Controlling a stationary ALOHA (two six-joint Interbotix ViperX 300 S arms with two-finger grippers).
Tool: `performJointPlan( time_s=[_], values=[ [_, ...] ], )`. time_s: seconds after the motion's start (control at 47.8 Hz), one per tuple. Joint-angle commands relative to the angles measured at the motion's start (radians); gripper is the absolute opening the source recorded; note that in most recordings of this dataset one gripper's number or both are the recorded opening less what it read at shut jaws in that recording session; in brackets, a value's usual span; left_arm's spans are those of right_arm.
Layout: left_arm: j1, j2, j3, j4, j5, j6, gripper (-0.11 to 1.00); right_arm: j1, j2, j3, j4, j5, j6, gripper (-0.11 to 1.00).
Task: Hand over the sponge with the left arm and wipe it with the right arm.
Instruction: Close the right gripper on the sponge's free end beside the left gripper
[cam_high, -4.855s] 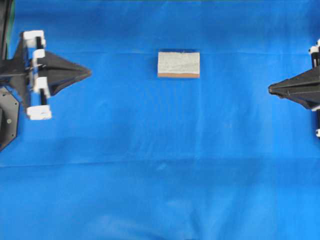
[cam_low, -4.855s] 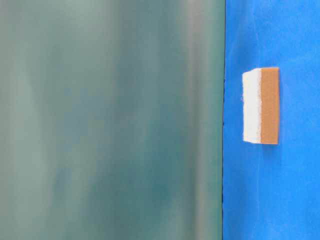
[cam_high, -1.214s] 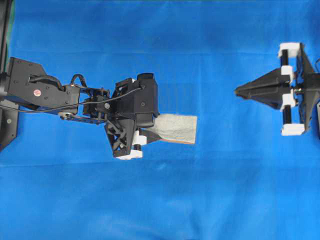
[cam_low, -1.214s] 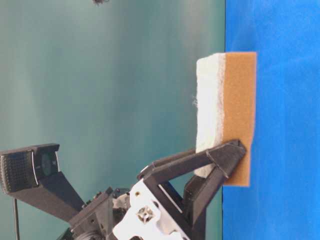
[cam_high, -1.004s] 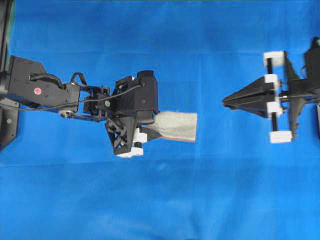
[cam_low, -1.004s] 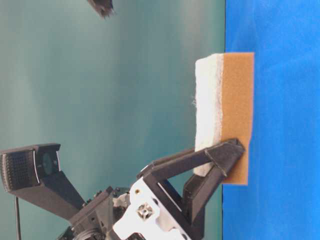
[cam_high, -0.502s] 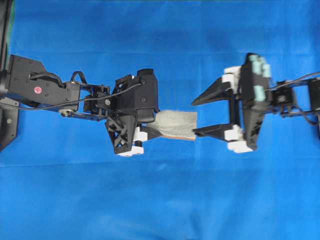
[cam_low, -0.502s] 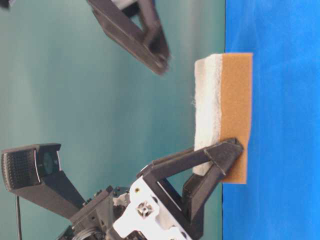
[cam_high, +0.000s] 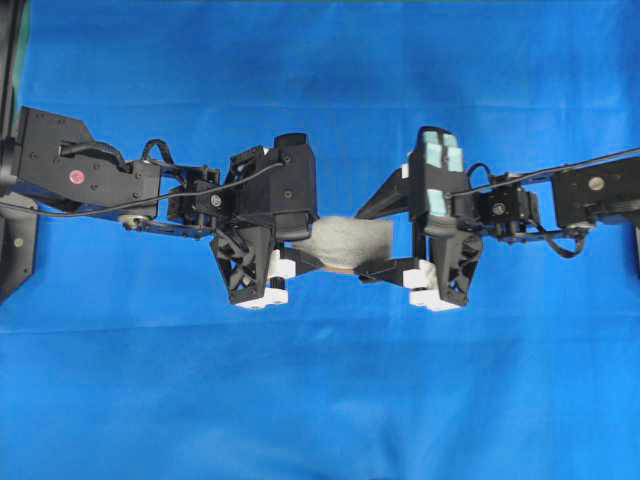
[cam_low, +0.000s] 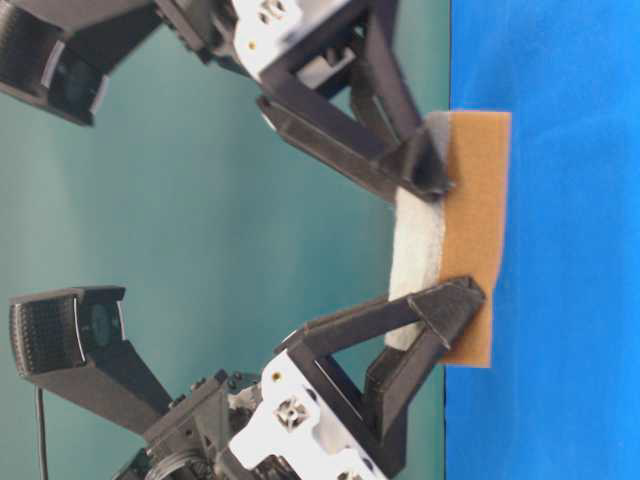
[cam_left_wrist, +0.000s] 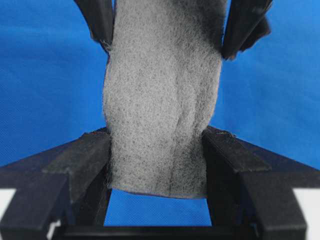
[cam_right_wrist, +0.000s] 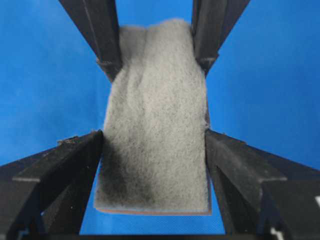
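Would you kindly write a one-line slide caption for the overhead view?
Mid-air handover: the left tool pinches one end of the sponge while the open right tool straddles the other end.

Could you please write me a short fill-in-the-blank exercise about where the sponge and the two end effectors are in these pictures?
1. The sponge is held above a ____ cloth.
2. The left end effector is shut on the ____.
3. The right end effector, the one with ____ patches, has its fingers on either side of the sponge's other end.
4. The sponge's underlayer is ____-brown.

Missing words: blue; sponge; teal; orange
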Motion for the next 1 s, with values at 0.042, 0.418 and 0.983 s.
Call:
performJointPlan(
  time_s=[0.042,0.418,0.983],
  values=[
    [0.002,-0.021,-0.006,-0.002,-0.009,0.002,0.44,-0.006,0.025,-0.038,0.003,0.009,-0.002,0.75],
    [0.002,-0.021,-0.008,-0.002,-0.009,0.002,0.41,-0.008,0.051,-0.055,-0.006,0.037,-0.008,0.73],
    [-0.008,-0.067,0.025,0.000,-0.017,0.011,0.75,0.000,0.021,-0.048,-0.009,0.086,-0.014,0.21]
  ],
)
